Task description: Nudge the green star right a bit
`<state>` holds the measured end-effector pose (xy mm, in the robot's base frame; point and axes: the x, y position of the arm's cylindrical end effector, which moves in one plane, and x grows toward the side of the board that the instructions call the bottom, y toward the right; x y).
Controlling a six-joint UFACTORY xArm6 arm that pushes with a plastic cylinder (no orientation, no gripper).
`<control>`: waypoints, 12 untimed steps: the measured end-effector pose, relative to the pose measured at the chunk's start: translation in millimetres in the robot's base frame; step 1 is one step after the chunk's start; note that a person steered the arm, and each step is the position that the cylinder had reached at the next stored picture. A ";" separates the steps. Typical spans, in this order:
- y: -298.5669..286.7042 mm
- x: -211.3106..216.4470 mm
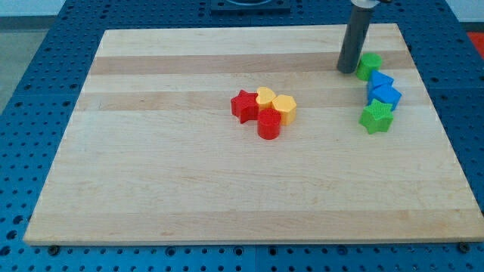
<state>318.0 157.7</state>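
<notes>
The green star (376, 117) lies on the wooden board (189, 189) at the view's right, at the bottom of a column of blocks. Directly above it are two blue blocks (384, 91), touching it. A green round block (369, 66) tops the column. My tip (347, 70) stands just left of the green round block, close to touching it, and well above and left of the green star.
A cluster sits near the board's middle: a red star (243, 104), a yellow heart-like block (265, 97), a yellow hexagonal block (284, 108) and a red cylinder (269, 124). The board's right edge runs close to the right column.
</notes>
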 end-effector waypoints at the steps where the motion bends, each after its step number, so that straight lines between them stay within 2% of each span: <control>1: -37.1 17.0; 3: -49.8 80.7; 5: -47.7 117.0; 7: -46.5 104.5; 9: -20.3 103.4; 12: 8.2 131.9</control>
<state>449.9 165.9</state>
